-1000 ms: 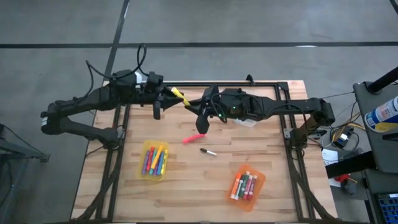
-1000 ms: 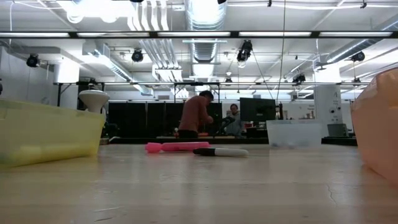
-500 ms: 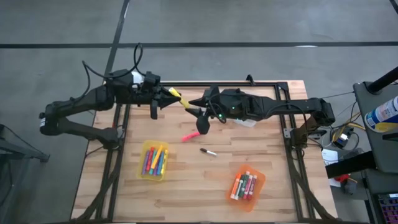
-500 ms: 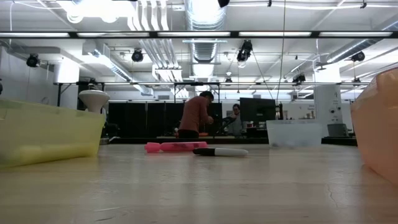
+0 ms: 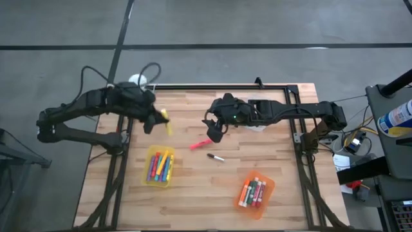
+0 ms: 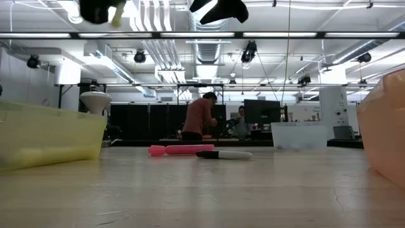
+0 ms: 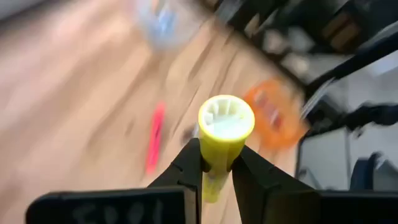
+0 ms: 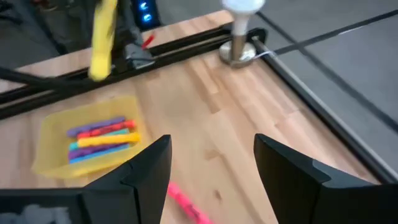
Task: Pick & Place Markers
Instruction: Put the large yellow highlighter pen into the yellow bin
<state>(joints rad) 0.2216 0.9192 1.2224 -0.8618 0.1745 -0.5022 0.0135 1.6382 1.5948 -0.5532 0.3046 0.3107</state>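
Yellow marker (image 5: 167,122) now carried leftward, pinched in left hand (image 5: 156,120); right hand (image 5: 214,131) spread, empty.

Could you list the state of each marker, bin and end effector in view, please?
Left end effector: shut on yellow marker, held above the table.
Right end effector: open, empty.
Pink marker: lying loose on table.
Black marker: lying loose.
Yellow bin: holds markers.
Orange bin: holds markers.

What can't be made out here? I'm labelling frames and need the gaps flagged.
- Low view: yellow bin and orange bin contents, hidden behind their translucent walls.
- Left wrist view: table blurred; yellow marker lower end hidden between the left gripper fingers.
- High view: black-capped marker too small for detail.
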